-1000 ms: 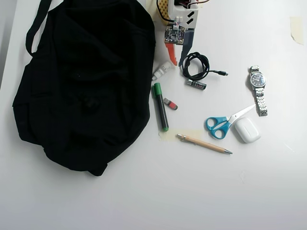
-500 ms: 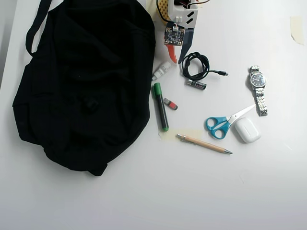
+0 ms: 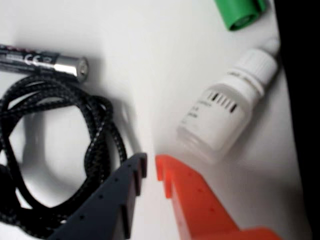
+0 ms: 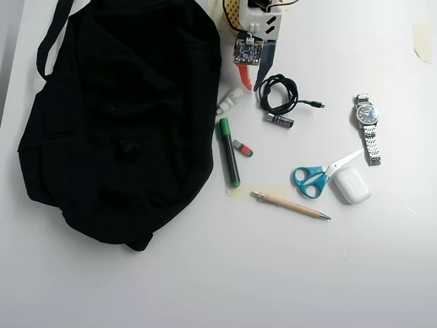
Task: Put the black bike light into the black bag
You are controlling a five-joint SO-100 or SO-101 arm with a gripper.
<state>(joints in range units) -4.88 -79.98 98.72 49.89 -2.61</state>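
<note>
The black bag (image 4: 123, 102) lies at the left of the overhead view, its strap (image 4: 54, 31) running to the top left; its dark edge also fills the right side of the wrist view (image 3: 302, 100). No black bike light shows in either view. My gripper (image 3: 151, 167), one dark finger and one orange finger, hangs just above the white table with its tips almost together and nothing between them. In the overhead view the gripper (image 4: 251, 83) sits at the top, just right of the bag, between a white dropper bottle (image 4: 231, 100) and a coiled black cable (image 4: 276, 92).
Close to the gripper lie the cable (image 3: 50, 150), a battery (image 3: 45, 62), the dropper bottle (image 3: 225, 110) and a green marker (image 3: 240, 12). Further off are a grey-and-red stick (image 4: 242, 147), scissors (image 4: 317, 176), a white case (image 4: 351, 185), a pen (image 4: 290, 205) and a watch (image 4: 367, 126).
</note>
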